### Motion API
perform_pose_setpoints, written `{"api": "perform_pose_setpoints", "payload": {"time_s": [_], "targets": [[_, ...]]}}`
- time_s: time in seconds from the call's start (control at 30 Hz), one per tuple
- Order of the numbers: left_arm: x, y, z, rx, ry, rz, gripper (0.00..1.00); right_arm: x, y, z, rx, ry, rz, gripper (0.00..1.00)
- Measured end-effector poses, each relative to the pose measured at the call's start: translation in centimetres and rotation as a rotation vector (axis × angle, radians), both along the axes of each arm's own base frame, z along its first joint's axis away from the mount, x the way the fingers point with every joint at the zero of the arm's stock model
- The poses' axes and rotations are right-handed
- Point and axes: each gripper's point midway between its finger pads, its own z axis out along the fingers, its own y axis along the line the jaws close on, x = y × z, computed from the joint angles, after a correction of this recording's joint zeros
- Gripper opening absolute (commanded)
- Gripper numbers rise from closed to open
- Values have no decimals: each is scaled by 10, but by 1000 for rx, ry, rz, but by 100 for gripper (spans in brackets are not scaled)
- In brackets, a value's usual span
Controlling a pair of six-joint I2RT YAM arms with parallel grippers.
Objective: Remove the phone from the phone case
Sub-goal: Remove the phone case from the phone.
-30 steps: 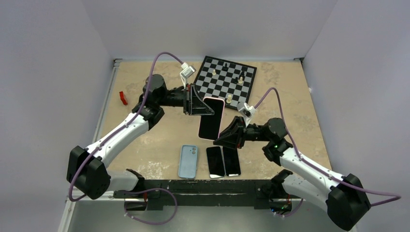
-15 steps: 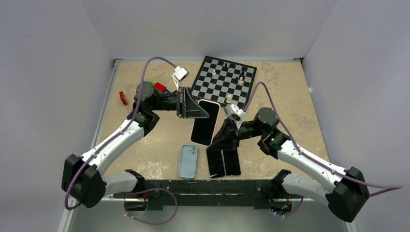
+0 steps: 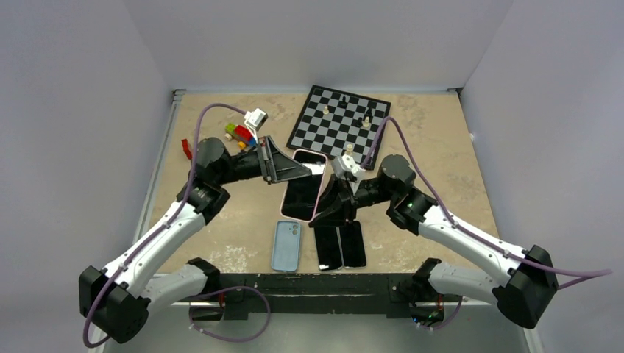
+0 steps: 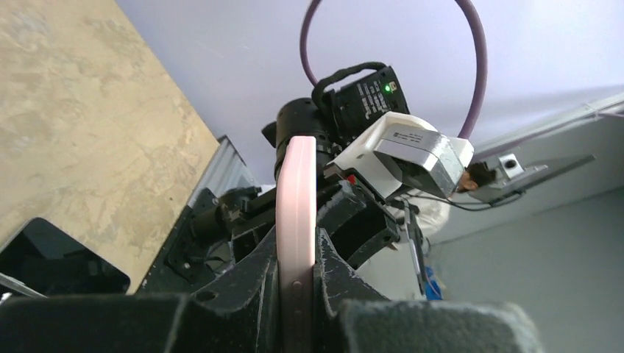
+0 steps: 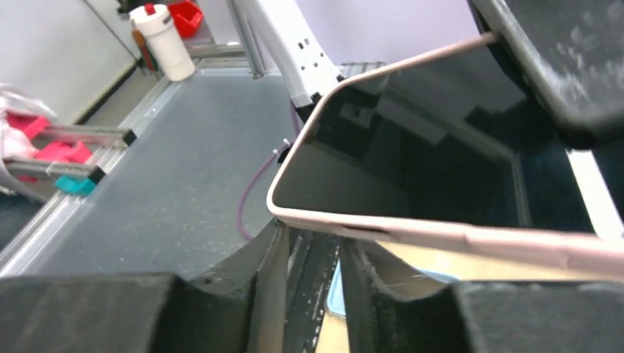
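The chessboard (image 3: 335,125) lies behind the phone (image 3: 302,193), two handsets (image 3: 329,246) before it.

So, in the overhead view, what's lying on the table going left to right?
red block → coloured blocks → blue case → black phone → second black phone. The chessboard and the pink phone overlap these sideways, so they are left out.

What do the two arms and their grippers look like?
The left arm and the right arm both have white links and bulky black joints. The left gripper and the right gripper are black and wedge-shaped. Each wrist carries a small white camera box. A purple cable loops along each arm.
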Motion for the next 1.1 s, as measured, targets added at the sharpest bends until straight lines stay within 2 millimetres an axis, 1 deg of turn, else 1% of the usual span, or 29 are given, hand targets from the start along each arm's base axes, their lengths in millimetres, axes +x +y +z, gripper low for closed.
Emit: {"api": "perform_pose_setpoints", "payload": {"time_s": [0.03, 0.13, 0.17, 0.23, 0.3, 0.33, 0.4, 0.5, 0.57, 0.6, 0.73, 0.87, 1.0, 1.1], "targets": [[2, 2, 0, 15, -7, 29, 0, 7, 1, 0, -5, 5, -52, 63], [3, 10, 8, 51, -97, 127, 0, 28, -1, -3, -25, 35, -198, 77], [0, 14, 13, 55, -142, 157, 0, 36, -2, -6, -32, 52, -257, 79], [-15, 20, 19, 60, -215, 160, 0, 54, -9, -10, -33, 85, -388, 81], [-24, 22, 22, 63, -268, 154, 0, 64, -19, -16, -25, 131, -490, 83], [-25, 23, 22, 65, -290, 158, 0, 64, -25, -19, -16, 153, -520, 84], [-23, 24, 23, 70, -317, 174, 0, 56, -33, -21, 10, 183, -534, 80], [-15, 22, 18, 85, -322, 196, 0, 45, -35, -9, 70, 225, -500, 75], [-10, 21, 14, 95, -312, 205, 0, 39, -30, 1, 103, 247, -455, 75], [-9, 21, 13, 98, -308, 208, 0, 37, -28, 3, 109, 258, -435, 76], [-4, 18, 10, 100, -294, 209, 0, 31, -17, 3, 114, 311, -369, 71], [-2, 16, 11, 94, -288, 209, 0, 25, -10, 1, 107, 338, -310, 63], [-2, 16, 14, 81, -288, 208, 0, 15, -7, 8, 129, 330, -256, 52], [-1, 14, 15, 73, -283, 205, 0, 6, -4, 11, 139, 315, -208, 46]]}}
